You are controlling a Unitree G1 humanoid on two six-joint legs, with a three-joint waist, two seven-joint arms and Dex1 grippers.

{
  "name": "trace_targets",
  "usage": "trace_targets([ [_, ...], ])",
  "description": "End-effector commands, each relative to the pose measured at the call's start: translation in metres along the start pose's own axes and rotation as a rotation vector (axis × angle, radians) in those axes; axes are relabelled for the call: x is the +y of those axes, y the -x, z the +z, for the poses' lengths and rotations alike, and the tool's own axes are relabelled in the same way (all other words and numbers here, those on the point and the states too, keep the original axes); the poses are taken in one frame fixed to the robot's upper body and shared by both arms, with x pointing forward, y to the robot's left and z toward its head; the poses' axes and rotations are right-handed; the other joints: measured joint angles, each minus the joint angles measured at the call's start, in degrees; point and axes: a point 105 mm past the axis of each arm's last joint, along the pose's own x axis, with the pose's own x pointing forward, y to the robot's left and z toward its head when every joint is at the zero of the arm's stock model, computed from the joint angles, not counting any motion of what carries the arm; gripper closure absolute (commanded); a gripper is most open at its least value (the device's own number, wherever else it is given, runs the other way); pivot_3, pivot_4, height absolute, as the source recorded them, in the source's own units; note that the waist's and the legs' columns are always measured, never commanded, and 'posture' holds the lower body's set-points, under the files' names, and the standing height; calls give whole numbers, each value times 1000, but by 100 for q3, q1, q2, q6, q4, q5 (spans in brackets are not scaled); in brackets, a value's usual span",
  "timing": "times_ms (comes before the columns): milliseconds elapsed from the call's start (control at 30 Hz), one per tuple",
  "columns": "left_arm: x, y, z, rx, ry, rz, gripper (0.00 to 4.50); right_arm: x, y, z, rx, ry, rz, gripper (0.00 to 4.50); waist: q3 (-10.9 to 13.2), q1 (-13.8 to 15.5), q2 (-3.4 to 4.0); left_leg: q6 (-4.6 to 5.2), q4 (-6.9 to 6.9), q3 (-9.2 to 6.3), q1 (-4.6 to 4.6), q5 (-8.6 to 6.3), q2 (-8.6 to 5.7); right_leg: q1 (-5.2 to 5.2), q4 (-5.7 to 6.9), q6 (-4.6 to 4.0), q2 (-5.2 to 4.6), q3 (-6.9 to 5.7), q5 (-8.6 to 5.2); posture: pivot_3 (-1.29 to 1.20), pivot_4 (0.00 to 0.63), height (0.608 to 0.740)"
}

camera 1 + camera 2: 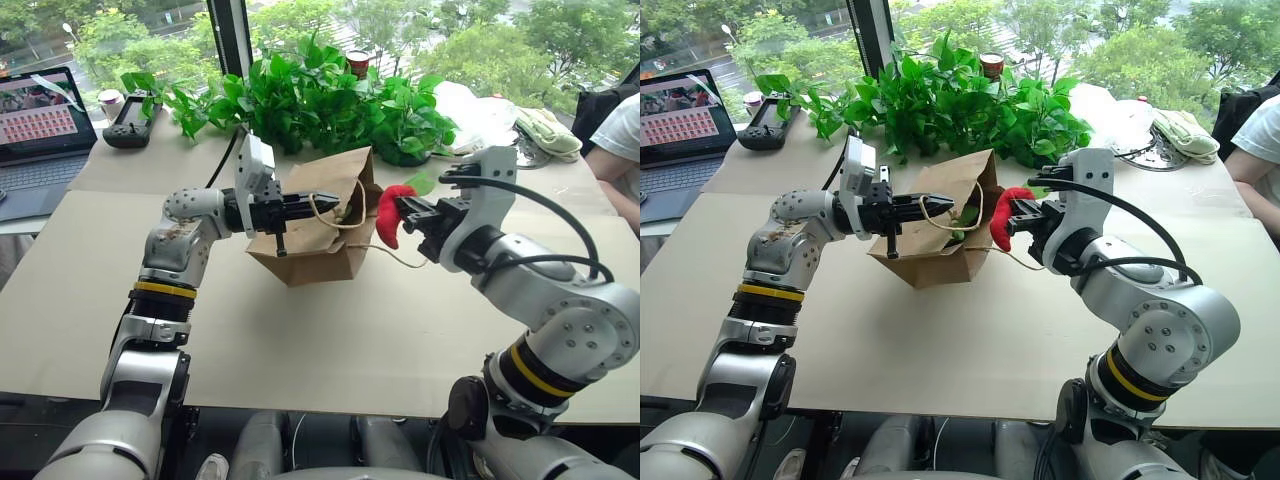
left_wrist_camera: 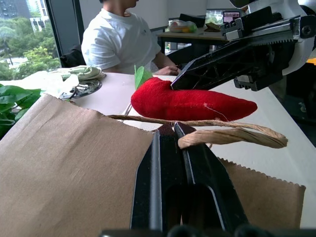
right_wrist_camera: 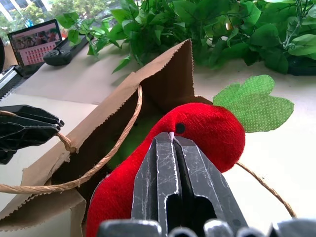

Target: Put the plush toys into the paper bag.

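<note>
Chili toy (image 1: pixel 390 213) pinched in right claw (image 1: pixel 405 212) — beside paper bag (image 1: pixel 310 230) mouth.

No text, label, brand or number can be read anywhere. The laptop screen (image 1: pixel 38 118) at the far left shows a grid of small reddish tiles, but they are too small to make out.

Paper bag (image 1: pixel 315 225): matt brown kraft, twisted-cord handles. Chili toy (image 3: pixel 197 148): fuzzy red plush, green felt leaf. Table (image 1: pixel 350 340): matt beige.
</note>
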Motion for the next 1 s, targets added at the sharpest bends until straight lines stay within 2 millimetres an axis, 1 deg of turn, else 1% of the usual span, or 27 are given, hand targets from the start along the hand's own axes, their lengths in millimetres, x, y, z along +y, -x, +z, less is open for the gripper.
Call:
trace_targets([
  [33, 0, 0, 13, -21, -57, -1, 4500, 12, -6, 11, -50, 23, 33, 4421, 0, 5, 0, 0, 0, 0, -1, 0, 0, -2, 1, 0, 0, 1, 0, 0, 150, 740],
  [167, 0, -1, 13, -22, -57, -1, 4500, 23, -18, 8, -28, 50, 65, 4421, 0, 15, 1, 0, 1, 1, -1, 0, -2, -1, 0, 0, -2, 0, 0, 0, 150, 740],
  [300, 0, -1, 12, -22, -55, -3, 4500, 48, -27, 26, -85, 68, 152, 4421, 1, 10, 1, 0, 1, 1, -2, 0, -2, -2, 0, 0, -2, 0, 0, 0, 150, 740],
  [367, -1, -2, 11, -21, -53, -5, 4500, 60, -29, 28, -86, 86, 195, 4421, 1, 1, 1, 0, 0, 1, -1, 0, 0, -3, 2, 0, 0, 0, 0, 0, 150, 740],
  [400, -1, -2, 11, -22, -53, -5, 4500, 62, -30, 27, -81, 97, 194, 4421, 1, 4, 1, 0, 0, 1, -1, 0, 1, -4, 2, 0, 1, 0, 0, 0, 150, 740],
  [533, -1, -2, 11, -23, -54, -3, 4500, 54, -33, 22, -59, 113, 156, 4421, 1, 36, 1, 0, -1, 0, -6, 0, -1, -3, 1, 0, -3, -4, 0, 0, 150, 740],
  [667, -1, -1, 11, -22, -54, -2, 4500, 46, -32, 26, -78, 100, 125, 4421, 1, 37, 1, 0, 0, 1, -9, 0, -2, -3, 1, 0, -6, -4, 0, 0, 150, 740],
  [800, -1, -2, 12, -24, -55, -4, 4500, 48, -32, 26, -72, 109, 132, 4421, 1, 33, 1, 0, 0, 0, -9, 0, -1, -5, 1, 0, -3, -4, 0, 0, 150, 740],
  [900, -1, -3, 12, -25, -57, -6, 4500, 54, -37, 23, -59, 110, 146, 4421, 1, 23, 1, 0, 0, 1, -8, 0, -1, -5, 0, 0, -3, -4, 0, 0, 150, 740],
  [967, -1, -4, 12, -27, -58, -8, 4500, 54, -40, 21, -46, 109, 136, 4421, 1, 18, 1, 0, 0, 1, -8, 0, -1, -6, 1, 0, -2, -4, 0, 0, 150, 740],
  [1000, -1, -4, 12, -27, -58, -7, 4500, 53, -41, 20, -40, 112, 128, 4162, 1, 18, 1, 0, 0, 1, -8, 0, -1, -7, 1, 0, -2, -3, 0, 0, 150, 740],
])
